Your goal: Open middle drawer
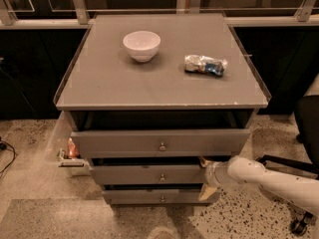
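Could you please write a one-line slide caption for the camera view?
End effector at the right end of the middle drawer front; white bowl and packet on the cabinet top.

White bowl [142, 45], perhaps a snack packet [205, 65], on cabinet top [159, 88]

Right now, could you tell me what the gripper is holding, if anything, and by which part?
Cannot be told. The gripper is at the right end of the middle drawer, away from its knob.
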Controlling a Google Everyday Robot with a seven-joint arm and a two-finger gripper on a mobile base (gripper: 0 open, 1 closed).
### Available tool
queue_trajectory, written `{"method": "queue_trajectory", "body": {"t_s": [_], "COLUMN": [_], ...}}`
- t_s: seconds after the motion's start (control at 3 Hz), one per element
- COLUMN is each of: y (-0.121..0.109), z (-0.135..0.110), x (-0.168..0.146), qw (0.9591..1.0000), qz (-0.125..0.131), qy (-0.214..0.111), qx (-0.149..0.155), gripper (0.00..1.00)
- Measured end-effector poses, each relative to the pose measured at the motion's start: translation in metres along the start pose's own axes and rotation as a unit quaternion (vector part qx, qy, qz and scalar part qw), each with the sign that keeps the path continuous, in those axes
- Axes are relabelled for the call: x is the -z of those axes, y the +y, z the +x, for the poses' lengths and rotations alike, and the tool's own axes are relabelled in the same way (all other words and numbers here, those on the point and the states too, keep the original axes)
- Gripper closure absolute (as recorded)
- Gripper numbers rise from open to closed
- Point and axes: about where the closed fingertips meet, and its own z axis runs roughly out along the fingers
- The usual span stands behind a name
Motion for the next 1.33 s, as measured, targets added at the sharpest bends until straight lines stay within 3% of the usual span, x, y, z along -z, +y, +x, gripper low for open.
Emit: {"method": "queue_trajectory", "body": {"t_s": [0.33, 0.67, 1.33], "y": [0.0, 0.0, 0.0006], "z": [0.0001, 0.0001, -0.0034], "x": [-0.0001, -0.0001, 0.006], "qw": [1.0, 1.0, 1.0], "qz": [0.0, 0.0, -0.005], "qy": [0.0, 0.0, -0.002], "qx": [0.0, 0.0, -0.003], "gripper": [0.0, 0.19, 0.65]}}
